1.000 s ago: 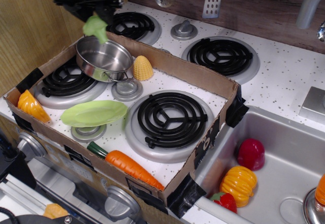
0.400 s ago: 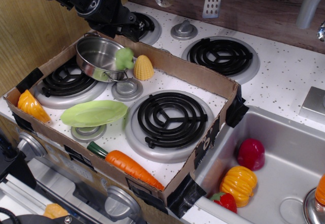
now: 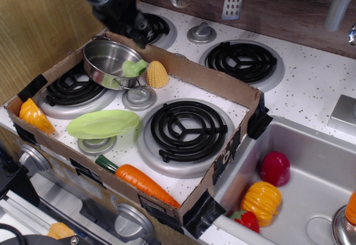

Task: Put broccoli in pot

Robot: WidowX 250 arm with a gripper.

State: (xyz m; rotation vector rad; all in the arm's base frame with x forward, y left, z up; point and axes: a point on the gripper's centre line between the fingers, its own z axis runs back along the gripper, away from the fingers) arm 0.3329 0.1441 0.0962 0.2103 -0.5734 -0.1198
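The light-green broccoli (image 3: 133, 67) lies at the right side of the shiny steel pot (image 3: 104, 61), resting inside against its rim. The pot sits tilted on the front-left burner inside the cardboard box. My black gripper (image 3: 142, 35) hangs above and just behind the pot, clear of the broccoli. It is empty, with its jaws apart. The arm reaches in from the top left.
A yellow corn (image 3: 157, 74) stands right beside the pot. A lime-green plate (image 3: 103, 124), a carrot (image 3: 142, 181) and an orange piece (image 3: 34, 115) lie in the box (image 3: 222, 86). The sink (image 3: 317, 145) at the right holds toy vegetables.
One second ago the gripper held the broccoli above the pot's right rim. It let go, and the broccoli dropped into the pot's right side.
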